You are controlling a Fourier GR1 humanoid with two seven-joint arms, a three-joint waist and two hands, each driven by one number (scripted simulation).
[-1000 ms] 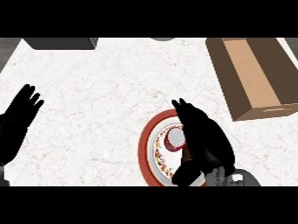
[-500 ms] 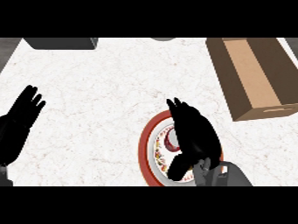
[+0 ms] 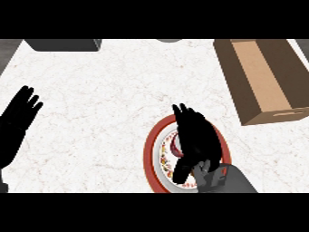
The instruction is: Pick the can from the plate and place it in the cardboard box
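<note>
Your right hand (image 3: 197, 140) sits over the plate (image 3: 151, 154) down at about 5 o'clock on the counter (image 3: 117, 90). Its fingers point up toward 12 and the thumb hangs down at the left side of the palm. The hand covers most of the plate, so you only see the red rim on the left and a sliver of it on the right, plus some of the patterned white inside.

The can (image 3: 176, 146) is on the plate, mostly hidden under that hand. Only a small reddish bit of it pokes out at the left edge of the palm, just above the thumb. The fingers look fairly straight over it, but you can't tell from here whether the hand has actually closed on the can or is just lying over it.

Your left hand (image 3: 13, 124) is over at 9 o'clock near the left edge, open with fingers up, holding nothing.

The cardboard box (image 3: 267, 77) is up at about 2 o'clock, open on top, well apart from the plate. A dark grey block (image 3: 63, 44) sits at the far edge around 11 o'clock.
</note>
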